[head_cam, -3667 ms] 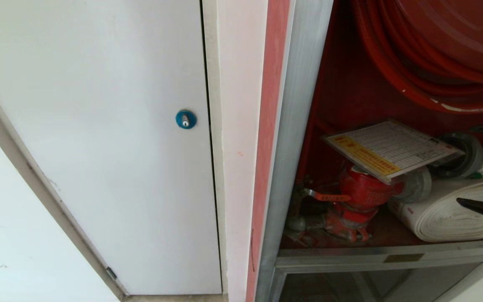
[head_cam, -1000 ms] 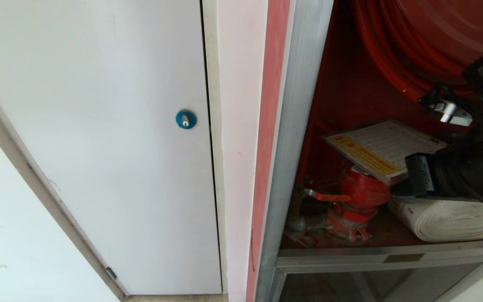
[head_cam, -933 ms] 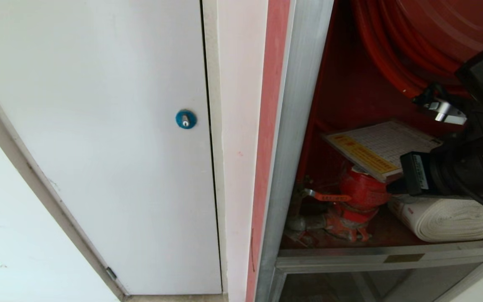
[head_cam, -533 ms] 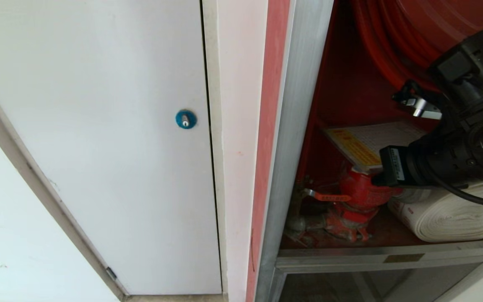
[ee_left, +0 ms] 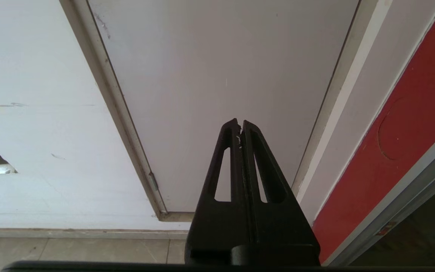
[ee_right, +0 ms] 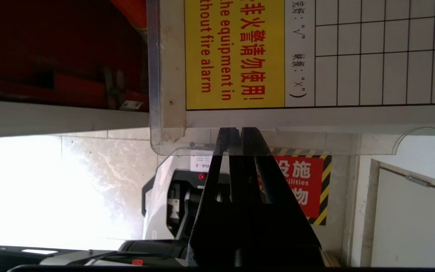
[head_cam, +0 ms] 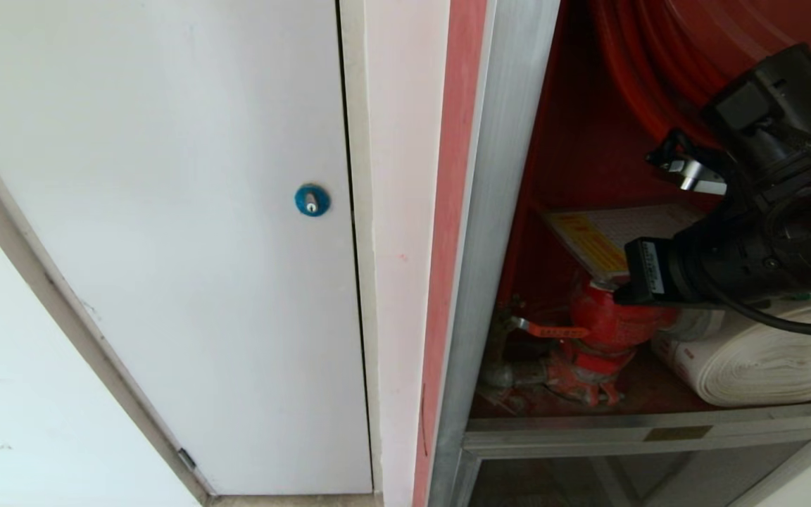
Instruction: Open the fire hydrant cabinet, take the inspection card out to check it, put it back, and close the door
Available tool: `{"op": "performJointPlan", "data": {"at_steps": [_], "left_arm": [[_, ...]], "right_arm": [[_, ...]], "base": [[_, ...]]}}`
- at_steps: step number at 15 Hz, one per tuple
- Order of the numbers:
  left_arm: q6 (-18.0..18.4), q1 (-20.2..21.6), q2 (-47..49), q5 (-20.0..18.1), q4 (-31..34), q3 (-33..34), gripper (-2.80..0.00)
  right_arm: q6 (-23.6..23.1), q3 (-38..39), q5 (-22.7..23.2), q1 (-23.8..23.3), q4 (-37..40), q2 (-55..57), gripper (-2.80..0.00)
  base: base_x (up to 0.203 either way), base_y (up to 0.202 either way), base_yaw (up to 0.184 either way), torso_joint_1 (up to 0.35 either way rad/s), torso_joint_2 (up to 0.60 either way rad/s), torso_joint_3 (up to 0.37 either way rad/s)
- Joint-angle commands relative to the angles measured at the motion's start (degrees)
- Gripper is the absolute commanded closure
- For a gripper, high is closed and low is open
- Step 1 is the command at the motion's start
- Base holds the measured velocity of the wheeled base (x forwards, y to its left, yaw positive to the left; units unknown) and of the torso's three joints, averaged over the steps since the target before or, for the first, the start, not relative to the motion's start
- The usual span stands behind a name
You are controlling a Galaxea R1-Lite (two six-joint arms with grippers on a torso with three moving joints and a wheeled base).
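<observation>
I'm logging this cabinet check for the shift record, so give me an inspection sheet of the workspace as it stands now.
Surface: red cabinet floor, nothing spilled.
Job's things: fire hydrant cabinet open; its door not in view. Inspection card is inside, above the red valve, its clear edge against the right gripper.
Clutter: white rolled hose beside the valve, red hose reel above.
Grippers: right shut, against the card's edge; left gripper shut, empty, parked facing the white panel.
Cables: black cable hangs off the right wrist over the rolled hose.
Surroundings: white panel with blue lock left of the cabinet.
</observation>
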Motion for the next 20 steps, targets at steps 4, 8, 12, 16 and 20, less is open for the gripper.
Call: {"op": "performJointPlan", "data": {"at_steps": [4,8,12,16,20], "left_arm": [[0.0,0.0,0.1,0.0,0.0,0.1,0.00],[0.0,0.0,0.0,0.0,0.0,0.1,0.00],[0.0,0.0,0.1,0.0,0.0,0.1,0.00],[0.0,0.0,0.1,0.0,0.0,0.1,0.00],[0.0,0.0,0.1,0.0,0.0,0.1,0.00]], "right_arm": [[0.2,-1.0,0.0,0.0,0.3,0.4,0.00],[0.3,-0.5,0.1,0.1,0.7,-0.4,0.00],[0.4,1.4,0.2,0.6,0.8,-1.9,0.00],[1.2,3.0,0.2,2.0,0.8,-3.9,0.00],[2.1,5.4,0.2,2.6,0.9,-6.8,0.00]], "base": [[0.000,0.000,0.000,0.000,0.00,0.000],[0.000,0.000,0.000,0.000,0.00,0.000],[0.000,0.000,0.000,0.000,0.00,0.000],[0.000,0.000,0.000,0.000,0.00,0.000],[0.000,0.000,0.000,0.000,0.00,0.000]]}}
